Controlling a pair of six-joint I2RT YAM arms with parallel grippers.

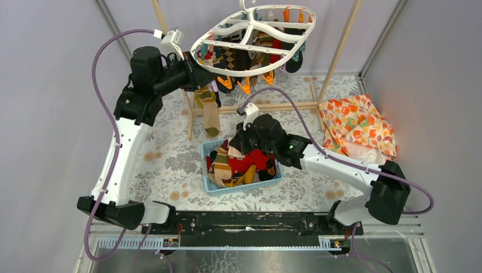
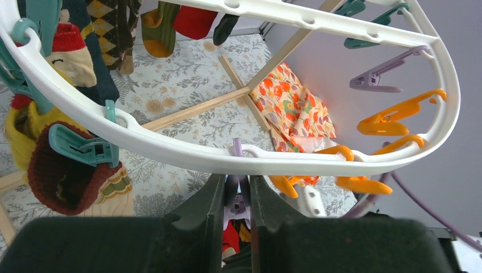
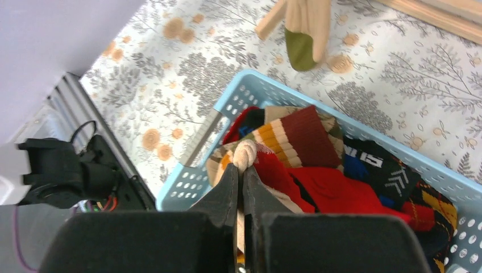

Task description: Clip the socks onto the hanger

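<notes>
- The right fingers [image 3: 232, 183] are pressed together on a cream-tipped sock [image 3: 245, 154] at the top of the pile. A thin strip of tan fabric shows between them.
- The loose socks [image 1: 250, 165] lie heaped in a light blue basket [image 1: 243, 189] at the middle of the desk [image 1: 170, 159], toward its near edge. Red, striped, argyle and dark navy pieces are visible.
- The left fingers [image 2: 211, 199] pinch a lilac clip [image 2: 236, 206] that hangs from the rim of the hanger [image 2: 170, 149].
- The hanger, a white oval rack, hangs above the far edge of the desk. Several socks are already clipped under it, and a striped sock [image 1: 211, 116] hangs down at its left side.
- A wooden frame [image 1: 256, 107] stands along the far edge.
- An orange floral cloth [image 1: 358, 125] lies at the right edge.
</notes>
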